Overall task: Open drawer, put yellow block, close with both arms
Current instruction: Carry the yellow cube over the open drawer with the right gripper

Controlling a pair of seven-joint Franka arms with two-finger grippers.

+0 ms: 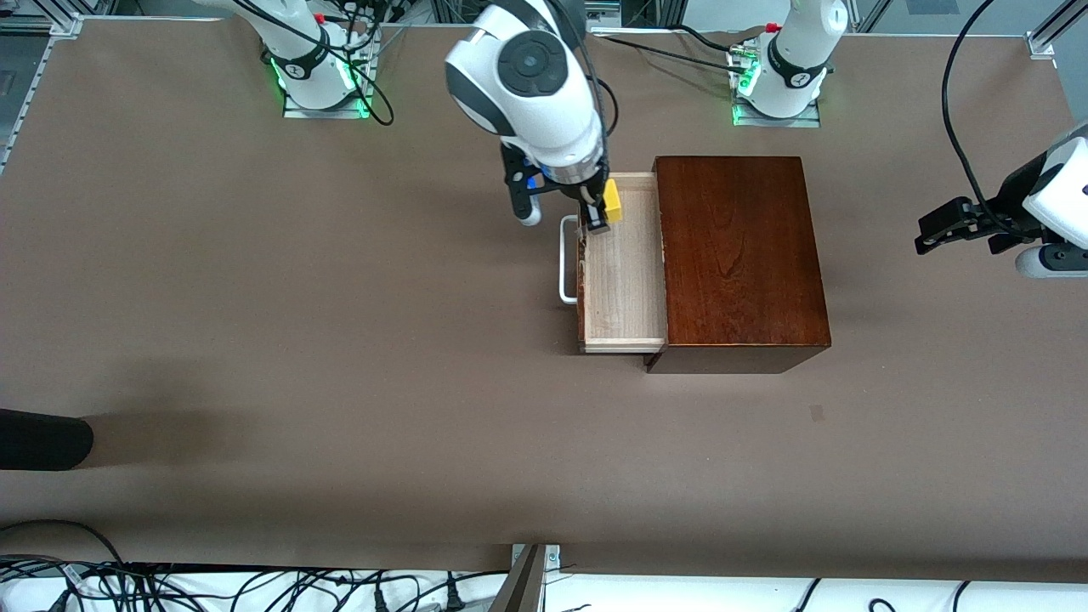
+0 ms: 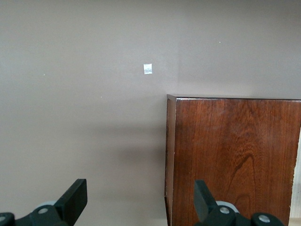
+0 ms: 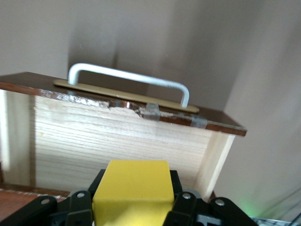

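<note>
Drawer (image 1: 625,280): pulled out of the box toward the right arm's end of the counter; pale wood tray floor bare; dark front panel chipped along its top rim, seen in the right wrist view.
Handle (image 1: 566,259): white loop on the drawer's front panel, facing the right arm's end of the counter.
Box (image 1: 738,255): glossy dark mahogany, standing on the counter nearer the arms' edge than the front camera's edge, closer to the left arm's base.
Yellow block (image 1: 611,201): off the counter, pinched between the right hand's fingers, over the part of the open tray toward the arms' edge.
Right hand (image 1: 600,212): closed on the yellow block, pointing down over the drawer, just inside the front panel.
Left hand (image 1: 956,228): fingers spread wide, holding nothing, waiting in the air over the left arm's end of the counter, well apart from the box.
Counter (image 1: 340,340): brown surface; small pale mark (image 1: 817,413) near the box, toward the front camera's edge.
Dark object (image 1: 42,438): at the counter's edge on the right arm's end; cannot tell what.
</note>
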